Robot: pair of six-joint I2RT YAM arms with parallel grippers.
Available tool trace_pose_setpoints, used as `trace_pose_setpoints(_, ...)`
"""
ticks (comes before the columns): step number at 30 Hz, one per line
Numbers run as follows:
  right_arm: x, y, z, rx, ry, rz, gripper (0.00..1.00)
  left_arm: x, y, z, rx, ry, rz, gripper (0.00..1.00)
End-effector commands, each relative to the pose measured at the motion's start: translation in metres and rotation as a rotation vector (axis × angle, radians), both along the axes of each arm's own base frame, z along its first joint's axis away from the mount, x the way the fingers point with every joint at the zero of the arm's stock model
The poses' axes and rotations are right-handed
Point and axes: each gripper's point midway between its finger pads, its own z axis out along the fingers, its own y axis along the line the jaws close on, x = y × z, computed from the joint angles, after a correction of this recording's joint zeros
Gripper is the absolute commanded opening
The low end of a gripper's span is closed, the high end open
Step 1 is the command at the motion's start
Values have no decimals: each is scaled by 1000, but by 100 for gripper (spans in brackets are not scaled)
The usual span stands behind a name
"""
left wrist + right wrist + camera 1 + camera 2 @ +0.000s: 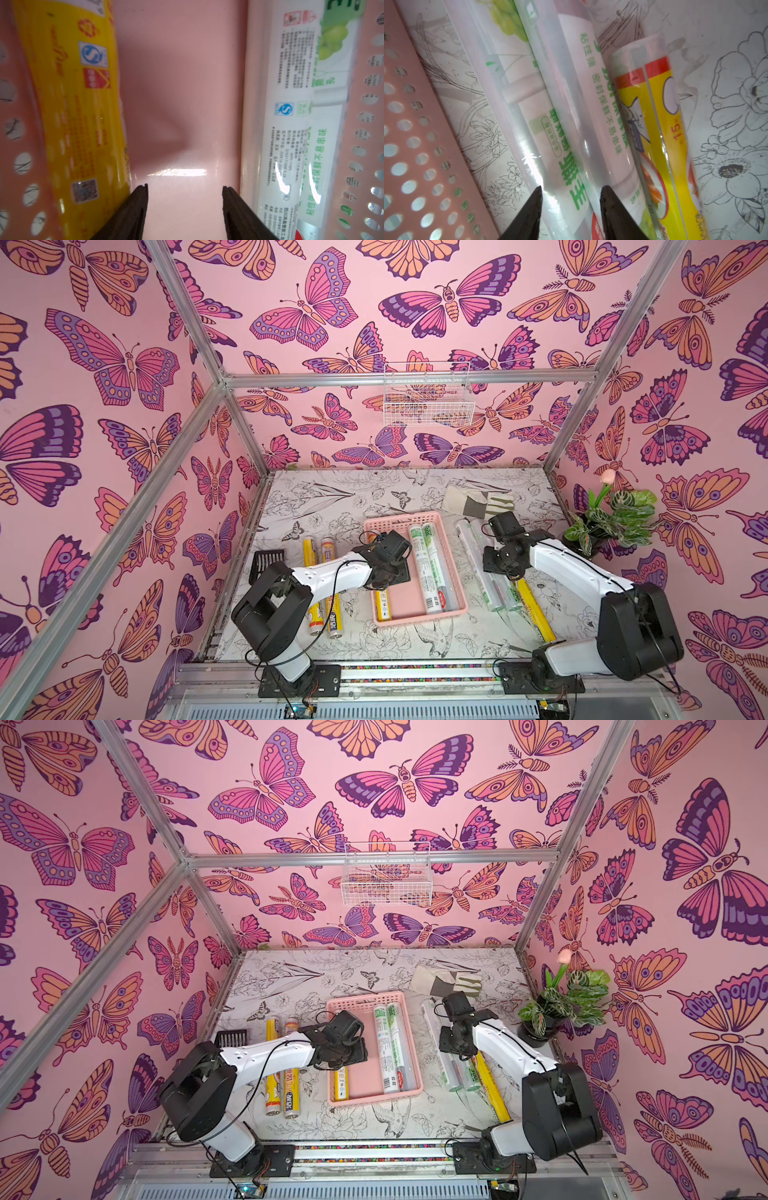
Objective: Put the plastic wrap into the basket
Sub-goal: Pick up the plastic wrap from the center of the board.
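Plastic wrap (430, 572) is lying in three groups: two yellow rolls (335, 620) nearest, on the table (415, 639) at left, three right of the basket (405, 599), three inside it. The left gripper (185, 186) is hanging released above the basket floor. The right gripper (571, 188) is straddling a clear roll (562, 149) with parted jaws; whether it is pinching, I cannot tell.

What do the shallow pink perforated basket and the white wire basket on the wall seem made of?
The pink basket looks like glossy moulded plastic: its floor shows a bright reflection and its walls have even round holes. The white wire basket is probably thin metal wire, coated white, judging by its fine grid.
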Motion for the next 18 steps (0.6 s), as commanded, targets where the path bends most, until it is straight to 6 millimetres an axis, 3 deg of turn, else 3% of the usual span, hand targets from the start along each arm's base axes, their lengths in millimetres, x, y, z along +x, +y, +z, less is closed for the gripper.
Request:
trace_pose_setpoints(1,2,0,4,-16,26,39,50,-2,19,-3,84,6,4,63)
trace_pose_setpoints(12,18,17,-3,19,47,92,51,5,-5,17,6,-9,-56,64)
trace_pose_setpoints(18,23,22,-16,-6,84,115,52,9,-19,37,-49,-40,-98,66)
